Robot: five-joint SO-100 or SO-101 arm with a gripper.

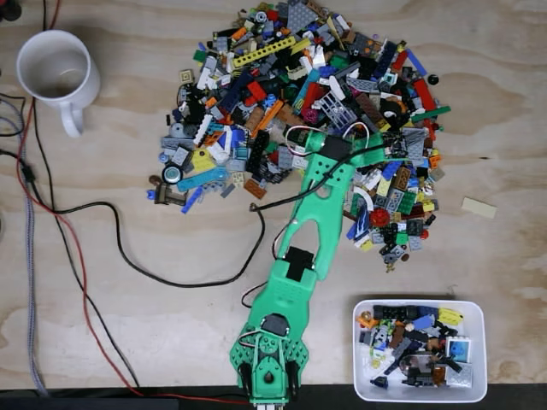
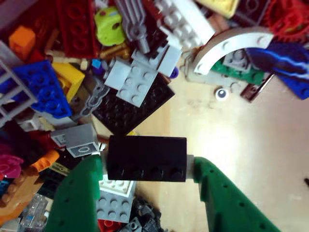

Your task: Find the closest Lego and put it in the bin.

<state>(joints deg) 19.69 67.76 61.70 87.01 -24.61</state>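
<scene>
my gripper [image 2: 147, 169] clamped on black brick [image 2: 147, 158], lower centre of wrist view | held across its ends so it lifts clear of pile [image 1: 299, 111] | bin [image 1: 479, 312] lower right of fixed view, next

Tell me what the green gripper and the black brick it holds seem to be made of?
Gripper: probably 3D-printed plastic, matte green with small dimples in the fingers. Black brick: likely moulded plastic, smooth with a slight sheen, held between both fingers.

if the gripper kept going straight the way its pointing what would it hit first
In the wrist view the gripper holds a black brick between its fingers, so that brick leads. Straight ahead lies a black plate under a grey plate; probably the black plate first, though depth is unclear.
</scene>
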